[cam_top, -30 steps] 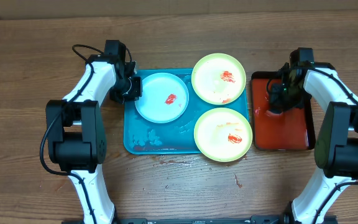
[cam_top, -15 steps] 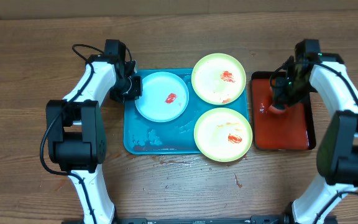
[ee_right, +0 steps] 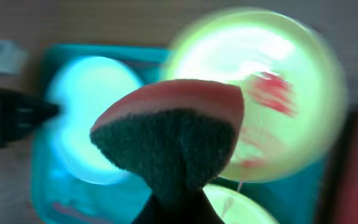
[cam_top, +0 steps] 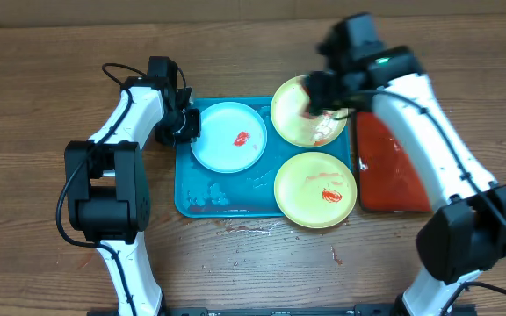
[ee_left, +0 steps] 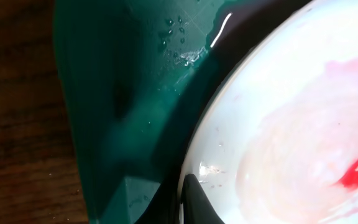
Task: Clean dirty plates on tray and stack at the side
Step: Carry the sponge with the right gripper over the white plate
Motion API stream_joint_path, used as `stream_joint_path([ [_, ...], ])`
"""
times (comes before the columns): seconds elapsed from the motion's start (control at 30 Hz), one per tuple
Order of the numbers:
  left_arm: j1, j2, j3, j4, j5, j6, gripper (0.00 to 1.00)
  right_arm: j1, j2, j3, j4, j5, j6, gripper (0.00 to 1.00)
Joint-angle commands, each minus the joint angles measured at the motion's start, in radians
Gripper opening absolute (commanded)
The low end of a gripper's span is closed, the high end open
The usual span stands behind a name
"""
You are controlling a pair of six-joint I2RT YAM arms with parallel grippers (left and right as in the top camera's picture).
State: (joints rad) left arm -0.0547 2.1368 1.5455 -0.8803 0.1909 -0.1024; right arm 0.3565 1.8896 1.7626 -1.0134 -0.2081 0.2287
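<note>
Left gripper (cam_top: 185, 125), closed, is pinching the rim of the pale blue plate (cam_top: 227, 137) in the turquoise tray (cam_top: 227, 204). Right gripper (cam_top: 319, 92), clamping a sponge (ee_right: 173, 130), is hanging over the upper yellow-green plate (cam_top: 310, 111). The lower yellow-green plate (cam_top: 315, 190) is overhanging the tray's rim.

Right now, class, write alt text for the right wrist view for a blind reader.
A red-topped sponge with a dark scouring face, pinched in the right gripper, hangs over a yellow-green plate smeared with red sauce. A pale blue plate sits beside it on the turquoise tray.
</note>
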Motion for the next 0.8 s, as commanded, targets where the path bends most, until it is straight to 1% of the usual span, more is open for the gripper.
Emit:
stream_joint_path([
  [0.0,-0.006,0.042,-0.003,-0.018,0.021,-0.006,0.04,0.074,0.010,0.021,0.065,-0.010,0.109,0.04],
  [0.17,-0.006,0.042,-0.003,-0.031,0.027,-0.006,0.04,0.166,0.136,0.021,0.160,-0.019,0.170,0.04],
  [0.47,-0.006,0.042,-0.003,-0.031,0.027,-0.006,0.04,0.251,0.349,0.021,0.282,-0.061,0.217,0.04],
  [0.67,-0.006,0.042,-0.003,-0.024,0.028,-0.010,0.04,0.295,0.412,0.021,0.358,-0.080,0.217,0.04],
  [0.77,-0.006,0.042,-0.003,-0.023,0.028,-0.010,0.04,0.317,0.417,0.021,0.381,-0.036,0.217,0.04],
])
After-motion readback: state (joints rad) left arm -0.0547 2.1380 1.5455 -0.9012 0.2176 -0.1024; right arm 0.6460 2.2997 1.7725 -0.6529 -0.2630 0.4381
